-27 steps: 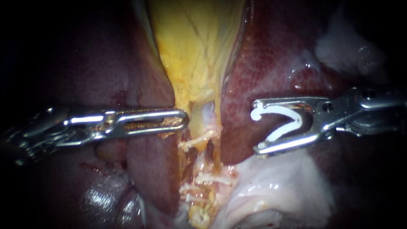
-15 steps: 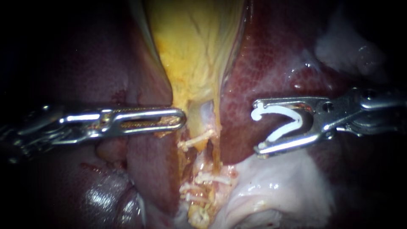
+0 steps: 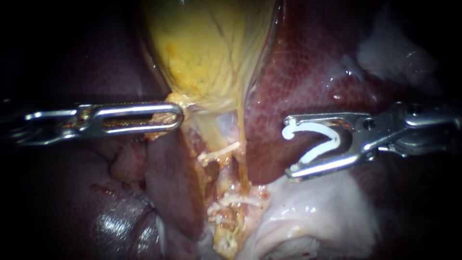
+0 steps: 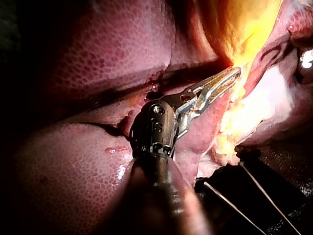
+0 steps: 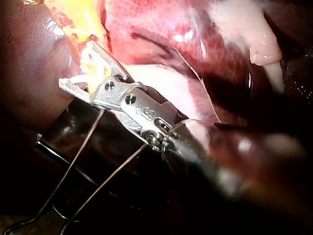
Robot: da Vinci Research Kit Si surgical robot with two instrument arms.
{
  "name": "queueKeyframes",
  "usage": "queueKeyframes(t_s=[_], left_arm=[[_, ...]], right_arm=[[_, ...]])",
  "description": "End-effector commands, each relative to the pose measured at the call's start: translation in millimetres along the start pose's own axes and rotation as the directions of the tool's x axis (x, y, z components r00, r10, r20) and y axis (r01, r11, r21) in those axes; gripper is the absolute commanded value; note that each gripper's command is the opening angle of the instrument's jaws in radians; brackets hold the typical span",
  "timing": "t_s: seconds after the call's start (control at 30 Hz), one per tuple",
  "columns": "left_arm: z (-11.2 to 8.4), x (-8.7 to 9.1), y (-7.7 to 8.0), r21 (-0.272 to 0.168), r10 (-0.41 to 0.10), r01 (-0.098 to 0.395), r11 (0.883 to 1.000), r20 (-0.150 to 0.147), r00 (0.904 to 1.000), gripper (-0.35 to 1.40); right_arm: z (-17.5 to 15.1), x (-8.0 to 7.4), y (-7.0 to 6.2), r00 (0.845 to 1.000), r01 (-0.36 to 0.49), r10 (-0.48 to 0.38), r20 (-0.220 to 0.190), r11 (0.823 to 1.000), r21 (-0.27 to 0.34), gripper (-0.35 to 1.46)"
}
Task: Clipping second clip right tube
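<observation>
Here, in the endoscope view, the left instrument reaches in from the left edge at mid-height, and its pincer is clamped on the lower end of the gallbladder, the yellow sac that fills the upper middle of the frame. A scrap of yellow tissue shows at the tip, and the sac's narrow end is drawn sideways toward it. The left wrist view shows the same pincer with its two halves together and its tip at the yellow tissue beside the liver. Below the sac, in the centre of the frame, a pale tube runs downward, with one set clip lying across it and more white clips in the lower middle; which strand there is the right tube I cannot tell. The right instrument comes in from the right edge, its pincer wide apart and carrying an open clip, whose two ends sit against the two halves. That clip hangs over the dark red liver, right of centre, near the tube but apart from it, touching none of the strands. Pale whitish tissue lies just under it in the lower right
</observation>
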Motion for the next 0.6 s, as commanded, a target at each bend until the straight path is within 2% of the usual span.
queueKeyframes(t_s=[0.03, 0.17, 0.3, 0.43, 0.6], left_arm=[[-0.1, 0.0, 0.0, -0.001, 0.000, 0.000, 1.000, 0.000, 1.0000, -0.35], [-0.4, 0.0, 0.1, -0.001, 0.000, 0.000, 1.000, 0.000, 1.0000, -0.35], [-0.7, 0.1, 0.2, -0.001, 0.000, 0.000, 1.000, 0.000, 1.0000, -0.35], [-1.1, 0.1, 0.3, -0.004, 0.000, 0.000, 1.000, 0.001, 1.0000, -0.35], [-1.5, 0.2, 0.3, -0.003, 0.000, 0.000, 1.000, 0.000, 1.0000, -0.35]], right_arm=[[0.2, -0.2, 0.0, 1.000, 0.002, -0.002, 0.001, 1.000, 0.002, 0.58], [1.7, -1.8, 0.5, 1.000, -0.006, 0.006, -0.001, 1.000, 0.014, 0.58], [3.9, -4.4, 1.3, 0.999, -0.035, 0.035, 0.002, 0.999, 0.035, 0.58], [6.2, -7.5, 2.7, 0.998, -0.063, 0.063, 0.007, 0.997, 0.050, 0.58], [7.5, -10.4, 4.5, 0.995, -0.101, 0.100, 0.017, 0.993, 0.054, 0.58]])
